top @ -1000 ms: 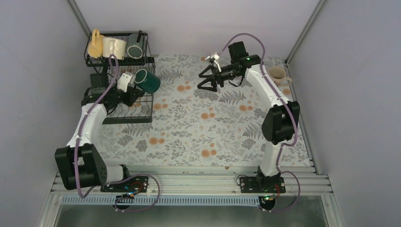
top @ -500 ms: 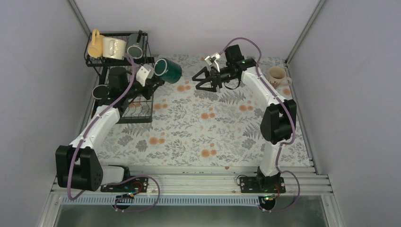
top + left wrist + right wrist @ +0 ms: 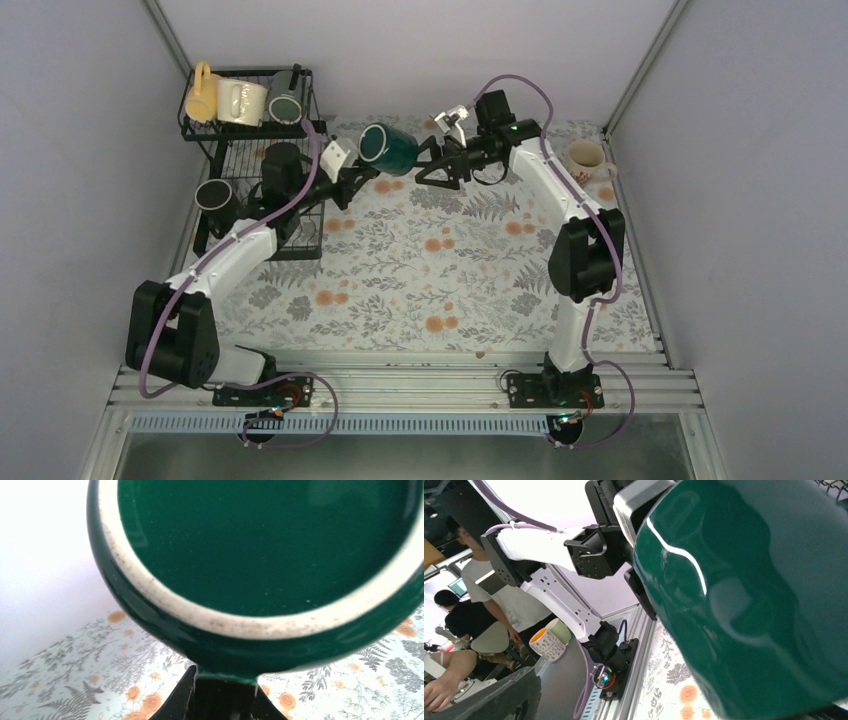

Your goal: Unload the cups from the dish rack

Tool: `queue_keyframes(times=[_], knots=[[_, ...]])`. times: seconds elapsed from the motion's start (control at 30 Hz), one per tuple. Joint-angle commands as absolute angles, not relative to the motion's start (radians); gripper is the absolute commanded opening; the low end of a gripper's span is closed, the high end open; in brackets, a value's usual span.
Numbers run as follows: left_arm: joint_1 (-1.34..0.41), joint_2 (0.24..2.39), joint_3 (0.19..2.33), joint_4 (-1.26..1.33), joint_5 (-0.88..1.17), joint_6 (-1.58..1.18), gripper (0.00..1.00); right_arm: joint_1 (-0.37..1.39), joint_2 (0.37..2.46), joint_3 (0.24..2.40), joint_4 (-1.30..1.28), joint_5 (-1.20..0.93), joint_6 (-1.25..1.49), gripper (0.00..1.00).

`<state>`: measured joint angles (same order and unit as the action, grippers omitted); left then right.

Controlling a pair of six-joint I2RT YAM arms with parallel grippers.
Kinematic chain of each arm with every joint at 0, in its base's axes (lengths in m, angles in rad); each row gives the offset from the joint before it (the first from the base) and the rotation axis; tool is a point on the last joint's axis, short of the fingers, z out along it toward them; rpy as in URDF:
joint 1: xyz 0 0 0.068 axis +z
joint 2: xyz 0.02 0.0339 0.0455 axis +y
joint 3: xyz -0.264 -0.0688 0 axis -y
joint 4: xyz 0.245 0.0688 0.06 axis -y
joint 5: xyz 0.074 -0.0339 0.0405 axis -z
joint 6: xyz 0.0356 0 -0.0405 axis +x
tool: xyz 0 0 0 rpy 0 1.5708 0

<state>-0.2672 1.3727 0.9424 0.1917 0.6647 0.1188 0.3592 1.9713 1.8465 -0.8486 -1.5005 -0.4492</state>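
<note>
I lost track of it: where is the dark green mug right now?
Top view: the dark green mug is far-centre above the table, held by the left gripper, between the dish rack to its left and the open-jawed right gripper.

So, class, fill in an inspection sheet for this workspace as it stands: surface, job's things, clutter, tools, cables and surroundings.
Surface: floral cover over the table, flat.
Job's things: dish rack at far left; yellow mug, cream mug and dark grey mug on its upper shelf; black mug low at its left side; dark green mug held in the air; beige mug on the table at far right.
Clutter: nothing seen.
Tools: left tool shut on the dark green mug; right tool open, close beside that mug.
Cables: purple cable looping along each arm.
Surroundings: pale walls; people beyond the rig.
</note>
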Motion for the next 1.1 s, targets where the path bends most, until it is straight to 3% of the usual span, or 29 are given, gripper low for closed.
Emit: queue_keyframes(times=[0.0, 0.3, 0.63, 1.07], knots=[[-0.307, 1.390, 0.984, 0.325, 0.683, 0.115, 0.02, 0.364, 1.994, 1.896, -0.877, -1.560, -0.493, 0.98], [-0.331, 1.451, 0.967, 0.485, 0.729, 0.110, 0.02, 0.362, 2.003, 1.919, -0.877, -1.608, -0.471, 0.92], [-0.368, 1.615, 1.013, 0.599, 0.777, 0.050, 0.02, 0.362, 1.947, 1.900, -0.876, -1.634, -0.470, 0.74], [-0.433, 1.664, 1.024, 0.638, 0.814, 0.061, 0.02, 0.363, 1.943, 1.855, -0.881, -1.649, -0.487, 0.46]])
